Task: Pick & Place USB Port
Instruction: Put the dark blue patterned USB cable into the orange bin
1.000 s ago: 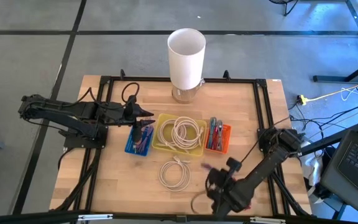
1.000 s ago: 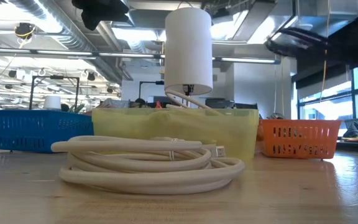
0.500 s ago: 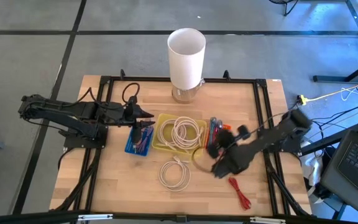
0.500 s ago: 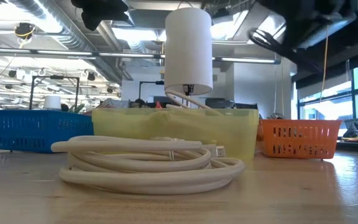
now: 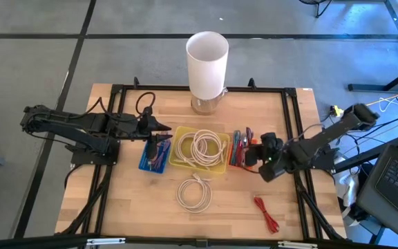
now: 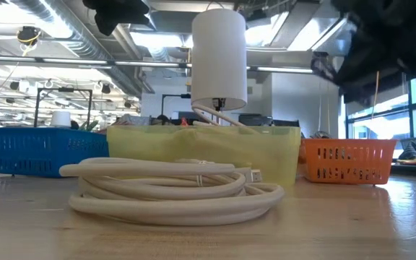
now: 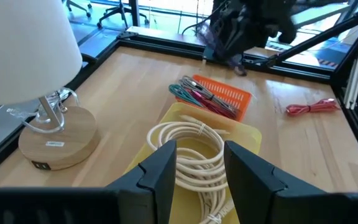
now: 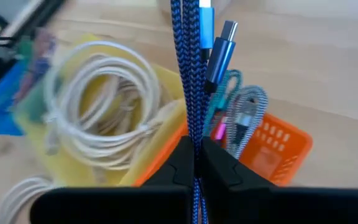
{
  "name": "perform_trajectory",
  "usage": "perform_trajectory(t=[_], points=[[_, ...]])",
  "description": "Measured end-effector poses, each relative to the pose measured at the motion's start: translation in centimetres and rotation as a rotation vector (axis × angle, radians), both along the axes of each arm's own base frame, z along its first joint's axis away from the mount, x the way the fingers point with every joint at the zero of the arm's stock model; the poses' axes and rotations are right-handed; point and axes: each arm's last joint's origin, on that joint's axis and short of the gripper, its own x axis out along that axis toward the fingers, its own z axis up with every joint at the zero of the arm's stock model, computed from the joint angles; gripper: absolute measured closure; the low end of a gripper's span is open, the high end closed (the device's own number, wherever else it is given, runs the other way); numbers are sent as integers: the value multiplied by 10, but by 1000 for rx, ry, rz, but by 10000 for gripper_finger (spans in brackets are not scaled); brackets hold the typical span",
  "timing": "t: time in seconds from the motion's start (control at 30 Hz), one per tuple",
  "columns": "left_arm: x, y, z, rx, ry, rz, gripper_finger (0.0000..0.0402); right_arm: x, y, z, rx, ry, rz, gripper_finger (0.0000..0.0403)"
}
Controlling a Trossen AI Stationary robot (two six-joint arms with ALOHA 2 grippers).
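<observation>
- Since a second ago the right gripper [image 5: 249,156] has swung from the lower middle of the high view up to the centre right, and it now hangs just over the orange bin [image 5: 242,153]; a red cable [image 5: 267,213] lies on the wood at lower right, where none showed a second ago.
- Its fingers are clenched on a blue braided USB cable [image 8: 188,74], seen in the right wrist view pinched between the dark pads [image 8: 180,163].
- That cable runs straight away from the fingers, its long axis in line with them, and its blue plug [image 8: 219,56] dangles over the orange bin [image 8: 269,152] of coloured cables.
- Judging by the task, the coming move turns on which bin lies under that plug: orange directly below, the yellow bin [image 5: 200,149] of white cable just beside it to picture left.
- The blue bin [image 5: 154,156] sits further left, where the left gripper [image 5: 159,129] waits with fingers [image 7: 161,170] spread apart and empty.
- A loose white coil [image 5: 195,192] rests on the bare wooden table [image 5: 116,200] at lower centre, close in front of the yellow bin.
- A white lamp [image 5: 206,66] stands at upper centre, clear of the right arm.
</observation>
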Motion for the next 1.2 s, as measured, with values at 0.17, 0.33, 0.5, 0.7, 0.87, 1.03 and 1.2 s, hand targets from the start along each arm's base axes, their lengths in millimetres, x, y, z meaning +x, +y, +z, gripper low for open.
perform_trajectory(t=[0.17,0.33,0.5,0.7,0.87,1.03,1.2], points=[[0,0,0,2,0,-1,274,5,-8,-20,19,7,-43,395],[0,0,0,2,1,-2,274,13,-13,-29,17,46,-79,396],[0,0,0,2,2,-3,274,19,-14,-38,32,93,-91,396],[0,0,0,2,2,-3,274,27,-17,-55,53,190,-112,397],[0,0,0,1,2,-4,274,30,-19,-65,85,259,-127,397],[0,0,0,1,2,-4,274,30,-24,-73,127,306,-144,397],[0,0,0,0,2,-6,274,29,-25,-76,118,307,-147,381]])
